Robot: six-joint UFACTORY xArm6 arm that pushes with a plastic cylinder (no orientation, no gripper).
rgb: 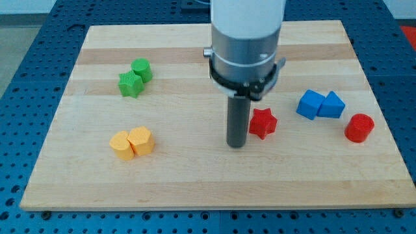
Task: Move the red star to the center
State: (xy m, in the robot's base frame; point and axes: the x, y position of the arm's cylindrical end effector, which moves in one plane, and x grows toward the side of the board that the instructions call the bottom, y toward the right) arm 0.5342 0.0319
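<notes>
The red star [263,123] lies on the wooden board [214,175], a little right of the board's middle. My tip [236,145] stands on the board just left of the star, close beside it; I cannot tell whether they touch. The rod hangs from the grey and white arm body at the view's top centre.
A red cylinder [359,127] lies at the right. Two blue blocks [311,104] [333,105] touch each other right of the star. A green star [130,84] and a green block [141,69] sit at upper left. Two yellow blocks [121,144] [140,140] sit at lower left.
</notes>
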